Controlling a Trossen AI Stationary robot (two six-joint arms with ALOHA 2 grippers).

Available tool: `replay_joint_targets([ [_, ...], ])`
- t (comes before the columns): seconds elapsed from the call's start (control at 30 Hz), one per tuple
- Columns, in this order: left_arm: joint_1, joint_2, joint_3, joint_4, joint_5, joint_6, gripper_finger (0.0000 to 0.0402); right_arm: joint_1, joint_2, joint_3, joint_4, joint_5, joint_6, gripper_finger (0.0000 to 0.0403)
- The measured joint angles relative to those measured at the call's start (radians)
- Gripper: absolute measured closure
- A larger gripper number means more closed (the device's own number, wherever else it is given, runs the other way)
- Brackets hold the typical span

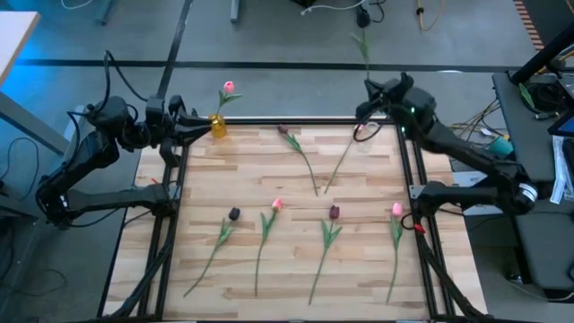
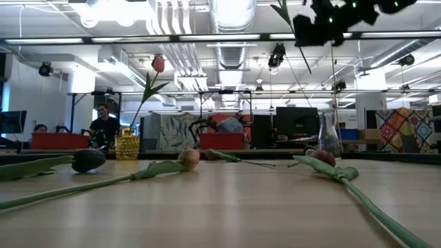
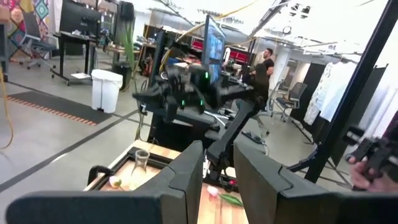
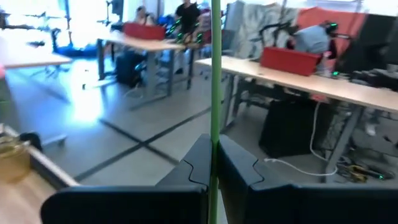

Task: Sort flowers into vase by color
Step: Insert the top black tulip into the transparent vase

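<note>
The right hand [image 1: 366, 108] hangs high over the far right corner of the bench [image 1: 296, 193], clenched on a green tulip stem [image 4: 215, 81] that runs straight up between its fingers [image 4: 193, 168]. Below it stands a clear glass vase [image 2: 329, 136]. The left hand [image 1: 202, 121] waits at the far left corner, fingers part open and gripping nothing, much higher than a yellow vase [image 1: 218, 125] holding one pink tulip [image 1: 228, 88]. Six more tulips [image 1: 333, 213] lie flat on the wood, nearer than both hands.
</note>
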Motion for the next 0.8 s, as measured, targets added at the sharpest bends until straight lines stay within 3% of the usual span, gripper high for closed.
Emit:
replay_joint_targets([
  [0.27, 0.0, 0.004, 0.005, 0.022, -0.038, 0.007, 0.0325, -0.001, -0.031, -0.274, 0.282, 0.149, 0.041, 0.0391],
  [0.8, 0.0, 0.008, 0.01, 0.023, -0.07, 0.002, 0.0325, -0.002, 0.029, -0.477, 0.529, 0.222, 0.056, 0.0391],
])
